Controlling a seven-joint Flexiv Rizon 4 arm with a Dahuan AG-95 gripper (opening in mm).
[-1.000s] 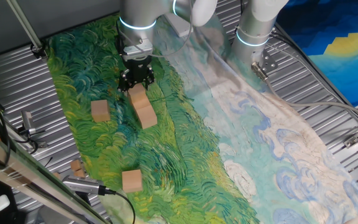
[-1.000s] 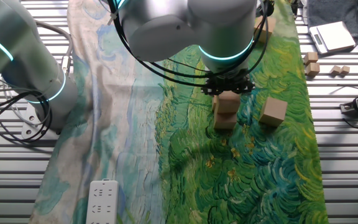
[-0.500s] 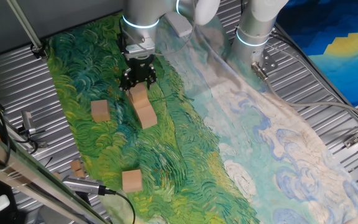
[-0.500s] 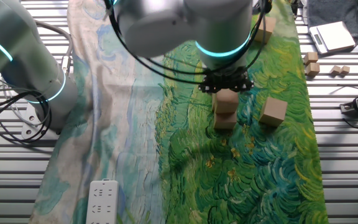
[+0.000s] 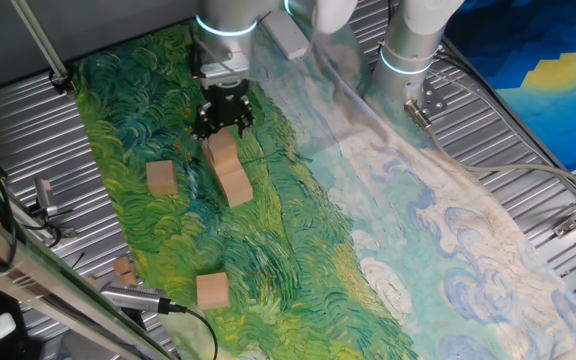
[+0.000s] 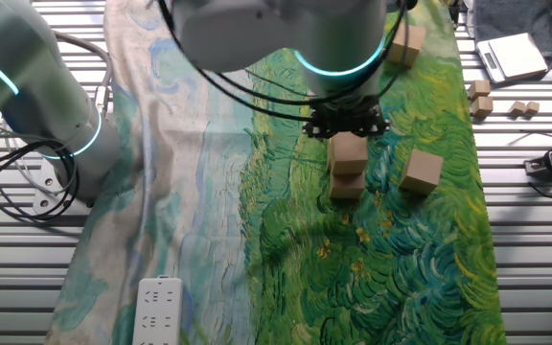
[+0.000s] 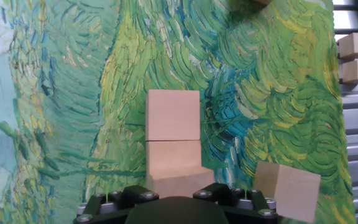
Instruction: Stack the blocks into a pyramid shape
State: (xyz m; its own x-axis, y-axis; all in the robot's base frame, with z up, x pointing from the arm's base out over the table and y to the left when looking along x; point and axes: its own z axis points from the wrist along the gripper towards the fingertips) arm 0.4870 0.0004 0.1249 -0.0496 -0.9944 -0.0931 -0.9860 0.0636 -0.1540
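Hand view showed your hand (image 7: 178, 200) above a stack of wooden blocks (image 7: 173, 116) on the painted cloth (image 7: 73, 93); you couldn't tell whether its fingers were apart, nothing visibly gripped.

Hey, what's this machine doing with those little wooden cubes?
A robot arm is building a pyramid from wooden blocks on a painted cloth. Its gripper hangs just above a stack of blocks, apparently holding nothing. One loose block sits beside the stack, and others lie farther off, not yet stacked.
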